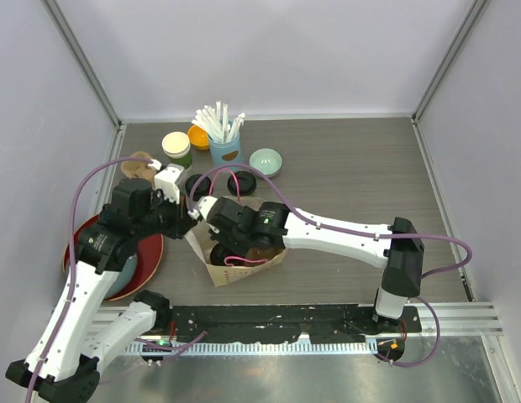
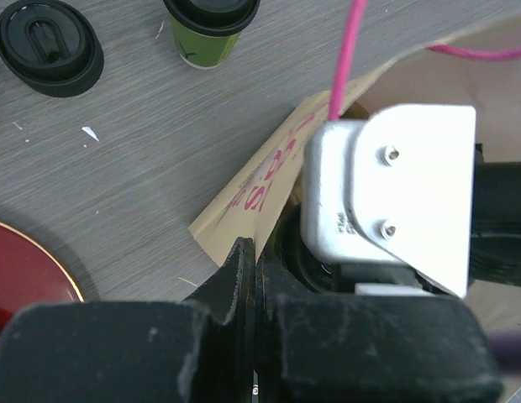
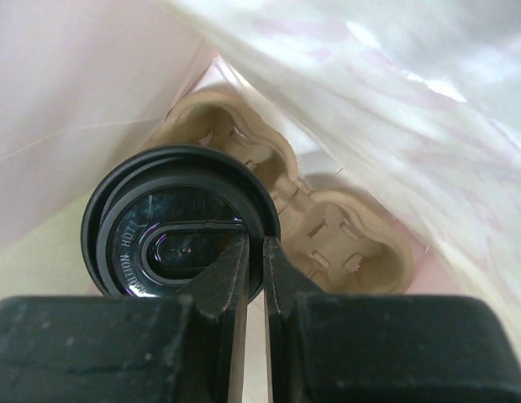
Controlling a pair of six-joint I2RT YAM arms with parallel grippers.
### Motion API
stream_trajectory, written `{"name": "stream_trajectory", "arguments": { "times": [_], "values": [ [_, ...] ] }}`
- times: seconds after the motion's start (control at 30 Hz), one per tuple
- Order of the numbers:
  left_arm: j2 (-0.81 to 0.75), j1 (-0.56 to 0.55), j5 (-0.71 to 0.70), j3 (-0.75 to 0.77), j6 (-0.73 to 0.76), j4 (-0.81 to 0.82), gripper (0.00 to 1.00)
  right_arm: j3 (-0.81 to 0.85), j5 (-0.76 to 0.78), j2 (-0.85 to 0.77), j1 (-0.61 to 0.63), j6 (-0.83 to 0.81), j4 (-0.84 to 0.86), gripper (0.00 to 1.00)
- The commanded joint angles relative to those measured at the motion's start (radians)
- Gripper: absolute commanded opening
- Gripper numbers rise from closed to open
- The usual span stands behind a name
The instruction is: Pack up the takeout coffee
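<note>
One lidded cup [image 3: 181,243], bagged

It is seated upright in the carrier [image 3: 353,252] inside the paper bag [image 1: 244,270], lower left of the right wrist view. Its lid rim is pinched by the right gripper [image 3: 255,243], directly above. The left gripper [image 2: 254,252] is closed at the bag's edge.

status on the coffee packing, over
Left gripper shut on paper bag edge. Right gripper shut on lidded cup in bag's carrier. Second cup on table outside bag. Nothing seen in the way.

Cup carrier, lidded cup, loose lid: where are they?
cup carrier [image 3: 355,250], right wrist view, empty pocket.
lidded cup [image 3: 151,227], right wrist view, lid top.
loose lid [image 2: 49,46], left wrist view, its middle.
</note>
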Motion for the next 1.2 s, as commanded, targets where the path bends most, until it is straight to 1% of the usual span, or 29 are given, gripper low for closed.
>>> {"name": "stream_trajectory", "arguments": {
  "times": [0.0,0.17,0.23,0.3,0.37,0.4,0.53,0.63,0.73,0.77,0.9,1.0,1.07,1.1,1.17],
  "values": [
    [-0.015,0.000,0.020,0.043,0.003,0.052,0.00,-0.011,-0.028,0.053,-0.031,0.037,-0.074,0.01],
    [-0.017,0.000,0.006,0.039,0.028,0.052,0.00,-0.039,0.018,0.031,-0.039,0.032,-0.081,0.01],
    [-0.016,0.000,-0.004,0.034,0.030,0.053,0.00,-0.045,0.012,0.014,-0.031,-0.001,-0.074,0.01],
    [-0.012,-0.001,-0.013,0.031,0.026,0.053,0.00,-0.065,0.009,-0.009,-0.002,-0.055,-0.036,0.01],
    [-0.009,-0.001,-0.024,0.034,0.023,0.052,0.00,-0.083,0.001,-0.049,0.009,-0.067,0.009,0.01],
    [-0.005,0.000,-0.033,0.040,0.022,0.050,0.00,-0.086,0.004,-0.060,0.015,-0.101,0.017,0.01],
    [0.003,0.000,-0.060,0.056,0.020,0.039,0.00,-0.091,0.006,-0.088,0.015,-0.124,0.018,0.01],
    [0.003,0.000,-0.037,0.056,0.017,0.044,0.00,-0.100,-0.031,-0.091,0.018,-0.135,0.020,0.01],
    [0.003,0.000,0.020,0.051,0.007,0.050,0.00,-0.071,-0.034,-0.051,0.014,-0.116,0.008,0.01],
    [0.000,0.000,0.060,0.049,0.003,0.053,0.00,-0.044,-0.037,-0.036,0.000,-0.089,0.006,0.01],
    [-0.011,0.000,0.118,0.034,-0.013,0.059,0.00,0.004,-0.005,0.041,-0.017,-0.046,-0.022,0.01],
    [-0.011,0.000,0.126,0.031,-0.016,0.065,0.00,0.022,0.010,0.064,-0.026,-0.023,-0.022,0.01],
    [-0.014,-0.001,0.134,0.026,-0.021,0.070,0.00,0.048,0.024,0.073,-0.028,-0.017,-0.037,0.04],
    [-0.016,-0.001,0.143,0.026,-0.024,0.073,0.00,0.056,0.027,0.081,-0.029,-0.017,-0.046,0.10],
    [-0.017,0.000,0.141,0.019,-0.024,0.071,0.00,0.075,0.029,0.080,-0.029,-0.015,-0.049,0.17]
  ]
}}
